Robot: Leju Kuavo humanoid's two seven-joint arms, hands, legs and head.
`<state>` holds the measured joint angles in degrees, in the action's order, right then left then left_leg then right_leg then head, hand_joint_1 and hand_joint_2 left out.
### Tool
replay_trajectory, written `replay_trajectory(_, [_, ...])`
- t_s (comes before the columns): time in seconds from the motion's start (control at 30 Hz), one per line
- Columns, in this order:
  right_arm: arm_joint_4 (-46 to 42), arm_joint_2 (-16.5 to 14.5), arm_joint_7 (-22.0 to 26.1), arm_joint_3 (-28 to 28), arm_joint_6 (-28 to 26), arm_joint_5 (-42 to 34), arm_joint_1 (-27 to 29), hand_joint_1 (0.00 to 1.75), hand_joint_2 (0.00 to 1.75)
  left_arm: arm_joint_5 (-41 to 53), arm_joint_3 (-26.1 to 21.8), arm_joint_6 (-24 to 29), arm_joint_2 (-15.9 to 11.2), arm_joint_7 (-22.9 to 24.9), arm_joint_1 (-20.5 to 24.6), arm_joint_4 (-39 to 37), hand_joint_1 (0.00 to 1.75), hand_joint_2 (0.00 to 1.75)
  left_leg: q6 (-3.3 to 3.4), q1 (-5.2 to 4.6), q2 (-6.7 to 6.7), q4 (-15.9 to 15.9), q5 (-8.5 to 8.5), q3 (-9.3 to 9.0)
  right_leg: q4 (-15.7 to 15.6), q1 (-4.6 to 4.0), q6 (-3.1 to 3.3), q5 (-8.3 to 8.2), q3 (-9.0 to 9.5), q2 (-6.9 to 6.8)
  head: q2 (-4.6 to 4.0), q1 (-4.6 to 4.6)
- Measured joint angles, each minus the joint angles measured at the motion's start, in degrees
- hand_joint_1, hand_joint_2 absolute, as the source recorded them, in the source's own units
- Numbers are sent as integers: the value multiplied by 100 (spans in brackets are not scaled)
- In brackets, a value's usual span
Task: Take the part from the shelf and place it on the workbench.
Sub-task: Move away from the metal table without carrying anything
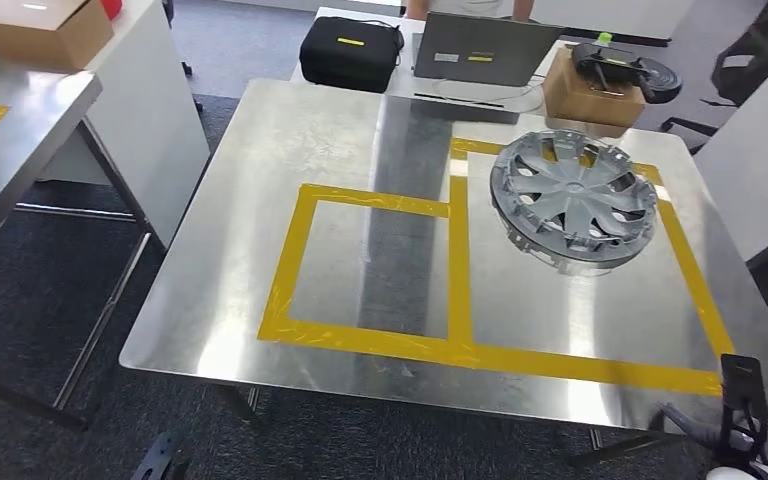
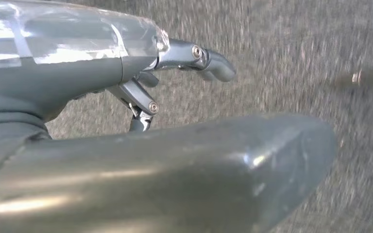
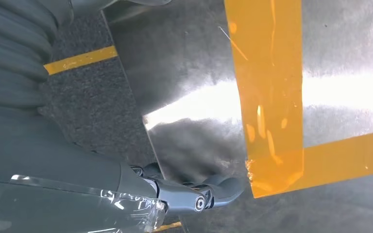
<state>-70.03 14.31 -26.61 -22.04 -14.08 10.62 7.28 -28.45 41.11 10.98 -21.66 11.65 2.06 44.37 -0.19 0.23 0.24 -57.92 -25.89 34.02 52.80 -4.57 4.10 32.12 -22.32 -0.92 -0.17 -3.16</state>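
One round grey spoked plastic part (image 1: pixel 573 196) lies on shiny steel workbench (image 1: pixel 260 300).

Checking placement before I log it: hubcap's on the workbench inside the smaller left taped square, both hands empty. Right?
Not quite. The hubcap lies in the larger right taped rectangle, near its far corner, not the smaller left square; the head view shows this. It is on the workbench, and the left hand and right hand hold nothing.

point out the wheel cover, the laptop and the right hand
wheel cover (image 1: pixel 573 197): head view, on its hub, inside the larger taped square.
laptop (image 1: pixel 481 48): head view, on the back of its lid.
right hand (image 3: pixel 201 194): right wrist view, on a finger at the workbench corner.
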Motion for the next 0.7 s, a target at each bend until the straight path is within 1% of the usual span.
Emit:
replay_trajectory(0.03, [14,113,-67,87,-18,-95,20,0,175,-22,48,24,30,10,15,12,0,0,-48,44,-12,21,49,5,-168,-82,58,-79,65,-46,0,19])
replay_trajectory(0.07, [19,205,-145,187,-30,-198,49,0,175,-45,89,49,46,21,24,25,0,0,-87,58,-34,64,100,13,-254,-106,59,-164,77,-43,0,5])
replay_trajectory(0.1, [27,258,-197,295,-48,-279,72,0,175,-67,126,63,49,25,21,42,0,0,-85,65,-60,95,150,22,-387,-76,66,-277,100,-49,0,-68])
replay_trajectory(0.13, [43,298,-220,403,-76,-355,80,0,175,-86,169,69,47,21,17,58,0,0,-86,51,-93,112,140,39,-539,-33,79,-393,129,-50,0,-144])
replay_trajectory(0.17, [70,320,-211,527,-107,-430,87,0,175,-102,203,71,27,4,17,62,0,0,-104,34,-113,42,30,83,-689,35,115,-524,143,-58,-1,-202])
replay_trajectory(0.2, [110,329,-161,650,-146,-493,84,0,175,-115,232,68,0,-22,22,60,0,0,-150,30,-126,-144,-166,156,-804,126,121,-644,135,-62,-1,-244])
replay_trajectory(0.23, [162,342,-82,762,-190,-538,59,0,175,-124,257,61,-35,-52,28,50,0,0,-243,55,-122,-422,-416,248,-847,210,93,-721,86,-57,-1,-237])
replay_trajectory(0.27, [223,359,13,851,-227,-564,23,0,175,-131,273,47,-72,-81,35,38,0,0,-348,107,-99,-746,-640,338,-856,309,46,-782,22,-49,-1,-204])
replay_trajectory(0.3, [288,370,104,914,-256,-578,-16,0,175,-138,284,33,-102,-102,37,24,0,0,-468,177,-69,-992,-754,378,-843,413,-41,-823,-44,-35,0,-166])
replay_trajectory(0.33, [353,384,176,966,-279,-584,-54,0,175,-146,296,21,-130,-119,39,9,0,0,-605,267,-31,-1094,-756,343,-811,520,-136,-850,-113,-19,0,-120])
replay_trajectory(0.37, [411,402,222,1010,-301,-585,-87,0,175,-151,309,13,-147,-130,41,-2,0,0,-765,380,17,-1011,-661,208,-742,637,-248,-855,-191,-6,0,-78])
replay_trajectory(0.4, [472,425,233,1063,-313,-617,-104,0,175,-159,326,10,-161,-139,49,-13,0,0,-948,516,67,-763,-536,-12,-610,755,-383,-832,-293,6,-1,-37])
replay_trajectory(0.43, [526,459,197,1128,-313,-679,-113,0,175,-166,354,10,-161,-144,66,-21,0,0,-1153,620,104,-538,-527,-201,-403,844,-535,-781,-430,21,-1,22])
replay_trajectory(0.47, [568,500,113,1208,-309,-765,-78,0,175,-175,382,17,-146,-145,87,-27,0,0,-1275,691,113,-462,-532,-263,-156,918,-670,-701,-560,43,-1,88])
replay_trajectory(0.5, [599,526,24,1312,-299,-864,3,0,175,-187,407,31,-132,-139,108,-31,0,0,-1266,726,97,-490,-637,-235,120,969,-802,-607,-704,60,-1,139])
replay_trajectory(0.53, [614,555,-46,1410,-299,-942,83,0,175,-198,428,47,-115,-132,119,-33,0,0,-1129,714,67,-660,-769,-123,360,993,-904,-534,-825,70,1,150])
replay_trajectory(0.57, [628,595,-84,1498,-316,-1010,155,0,175,-213,447,62,-104,-124,115,-36,0,0,-920,723,39,-824,-809,-12,521,1018,-974,-483,-897,71,0,115])
replay_trajectory(0.6, [639,642,-93,1567,-339,-1074,199,0,175,-227,468,71,-98,-120,114,-41,0,0,-748,726,28,-896,-871,41,636,1033,-1035,-454,-960,64,-1,66])
replay_trajectory(0.63, [651,702,-99,1626,-373,-1141,212,0,175,-242,491,80,-100,-122,120,-49,0,0,-616,718,23,-955,-863,91,755,1040,-1032,-362,-1008,57,-1,-11])
replay_trajectory(0.67, [662,761,-106,1686,-412,-1214,217,0,175,-256,518,88,-100,-125,129,-49,0,0,-592,712,17,-963,-827,139,929,1039,-1005,-198,-1064,50,-1,-109])
replay_trajectory(0.7, [670,812,-110,1753,-450,-1293,227,0,175,-267,539,98,-100,-132,144,-44,0,0,-648,691,13,-940,-763,183,1187,1026,-967,28,-1141,43,-1,-217])
